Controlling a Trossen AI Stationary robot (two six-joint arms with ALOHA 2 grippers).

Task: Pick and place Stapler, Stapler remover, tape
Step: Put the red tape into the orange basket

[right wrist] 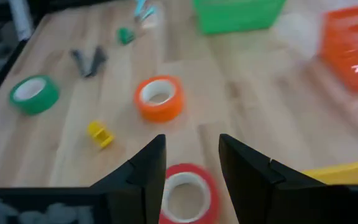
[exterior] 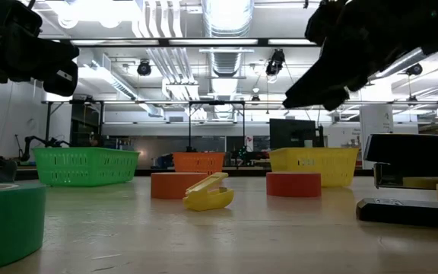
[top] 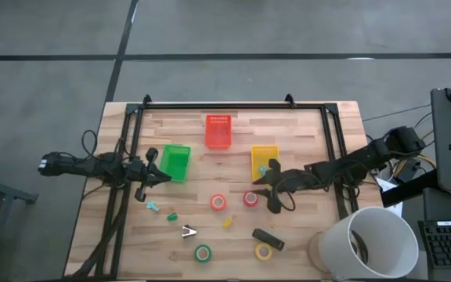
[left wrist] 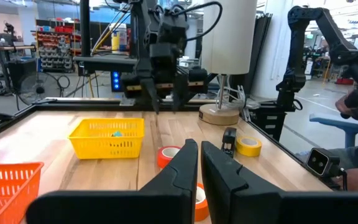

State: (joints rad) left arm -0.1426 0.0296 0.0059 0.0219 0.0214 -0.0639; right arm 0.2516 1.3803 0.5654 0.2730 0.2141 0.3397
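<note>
the right gripper (right wrist: 188,165), fingers apart and empty, hangs over a red tape roll (right wrist: 185,193) near the table's middle, lined up to grasp it. the left gripper (left wrist: 199,163), fingers together, waits by the green basket (top: 174,161). the stapler (top: 268,238) lies near the front edge.
</note>
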